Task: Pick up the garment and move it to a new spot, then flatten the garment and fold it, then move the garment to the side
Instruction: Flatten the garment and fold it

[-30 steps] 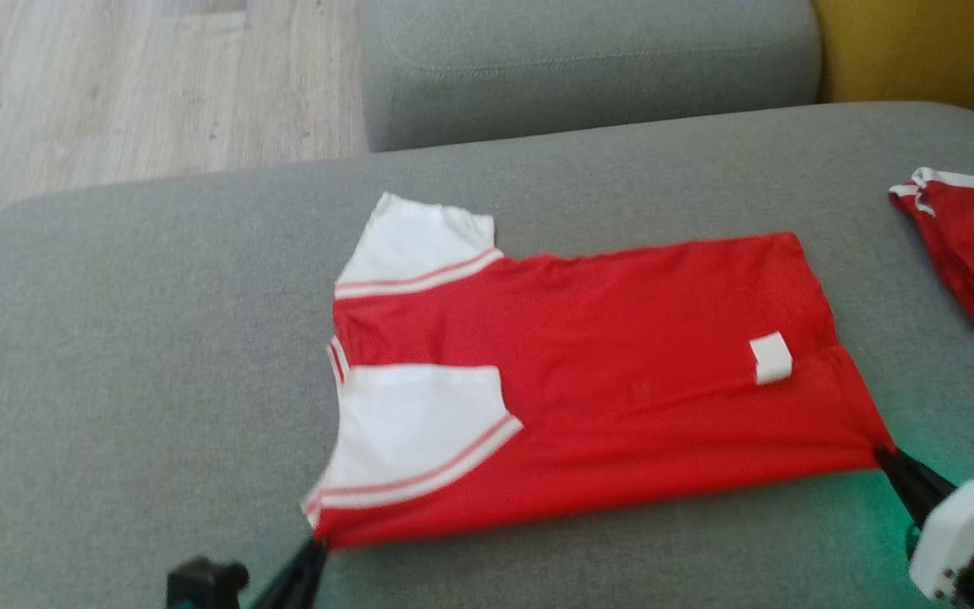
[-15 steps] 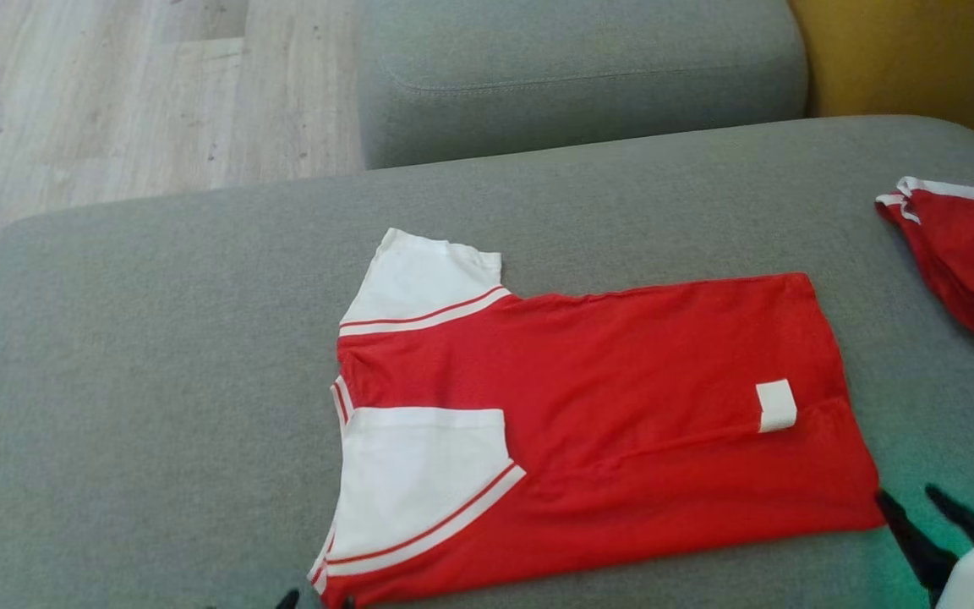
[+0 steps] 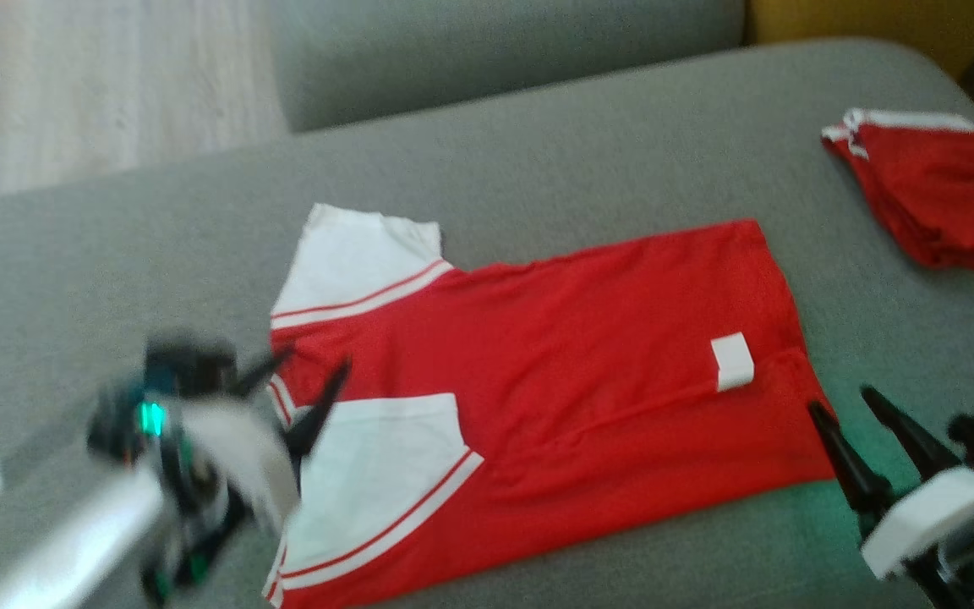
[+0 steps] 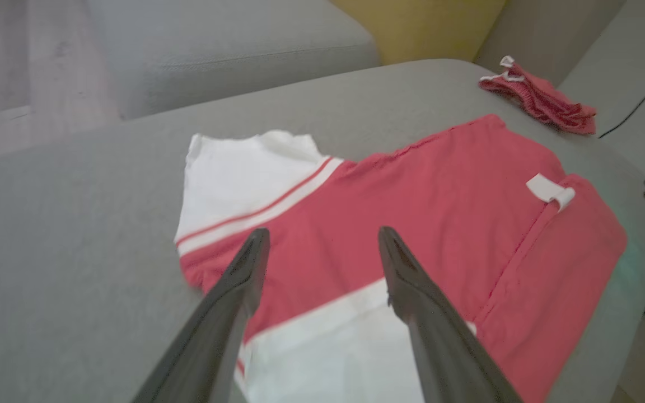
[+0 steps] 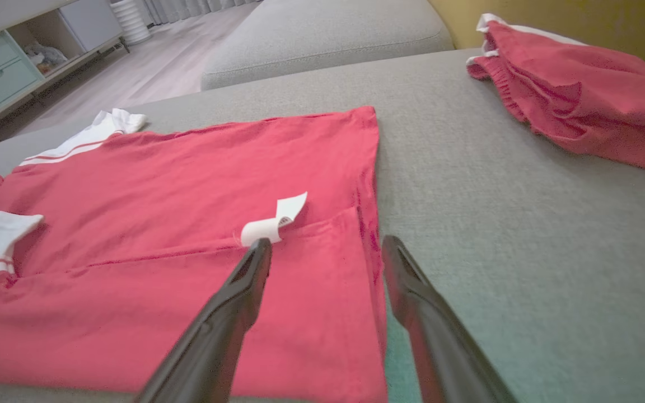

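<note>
The garment (image 3: 588, 355) is a red shirt with white, red-striped sleeves, lying flat on the grey cushion, partly folded lengthwise, with a white label (image 3: 731, 362) near its hem. My left gripper (image 3: 309, 385) hovers open over the collar end by the near sleeve, blurred. In the left wrist view its fingers (image 4: 244, 280) spread above the garment (image 4: 423, 201). At the hem corner my right gripper (image 3: 842, 406) stands open. In the right wrist view its two fingers (image 5: 244, 291) straddle the hem edge of the garment (image 5: 188, 184), touching nothing I can make out.
A second red garment (image 3: 935, 194) lies bunched at the cushion's far right (image 5: 580, 89). A grey sofa backrest (image 3: 470, 51) rises behind, wood floor (image 3: 81, 76) at the far left, a yellow wall (image 3: 867, 21) at the back. Bare cushion (image 3: 115, 254) spreads left of the shirt.
Both grippers let go of the shirt's near edge and opened. The left arm has risen over the collar end. The head camera has shifted, and the shirt lies flat.
</note>
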Tool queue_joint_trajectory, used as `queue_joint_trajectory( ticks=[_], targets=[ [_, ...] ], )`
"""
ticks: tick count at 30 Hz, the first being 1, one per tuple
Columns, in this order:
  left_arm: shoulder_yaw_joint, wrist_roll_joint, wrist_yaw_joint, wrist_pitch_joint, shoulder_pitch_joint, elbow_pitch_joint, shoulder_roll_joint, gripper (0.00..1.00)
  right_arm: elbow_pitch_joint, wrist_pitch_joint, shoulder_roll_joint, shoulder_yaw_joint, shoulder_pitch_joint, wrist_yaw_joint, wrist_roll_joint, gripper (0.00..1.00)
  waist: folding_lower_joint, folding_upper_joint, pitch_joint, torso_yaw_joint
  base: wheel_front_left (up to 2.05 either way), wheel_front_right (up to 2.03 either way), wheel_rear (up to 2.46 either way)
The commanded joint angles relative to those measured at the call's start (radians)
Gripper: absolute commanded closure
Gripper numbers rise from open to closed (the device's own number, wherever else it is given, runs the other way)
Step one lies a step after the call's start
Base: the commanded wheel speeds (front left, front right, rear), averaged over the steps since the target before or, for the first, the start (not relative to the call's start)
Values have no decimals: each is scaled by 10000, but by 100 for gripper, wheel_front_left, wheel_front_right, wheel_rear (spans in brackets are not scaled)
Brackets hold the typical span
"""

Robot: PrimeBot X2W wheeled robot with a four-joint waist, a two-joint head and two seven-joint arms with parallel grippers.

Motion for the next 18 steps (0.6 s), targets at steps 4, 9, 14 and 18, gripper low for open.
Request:
queue_joint_trajectory(
  ticks=[4, 9, 14, 18],
  targets=[
    [677, -752, -1023, 2445, -3497, 1005, 322, 0, -779, -10, 109, -114, -795, 67, -576, 0, -1, 0, 1151, -459, 0, 0, 0],
    [485, -792, -1601, 4199, -5844, 2995, 12, 0, -1052, 152, 426, 115, -1375, 67, -892, 0, -1, 0, 1940, -1013, 0, 0, 0],
    [159, -399, -1867, 4974, -7285, 4686, -163, 0, -1008, 147, 522, 428, -1868, 67, -1017, 0, -1, 0, 2615, -1643, 0, 0, 0],
    [-53, -97, -1964, 5216, -7732, 5523, 33, 0, -1033, 21, 693, 649, -2112, 67, -951, 0, -1, 0, 2890, -2010, 0, 0, 0]
  ],
)
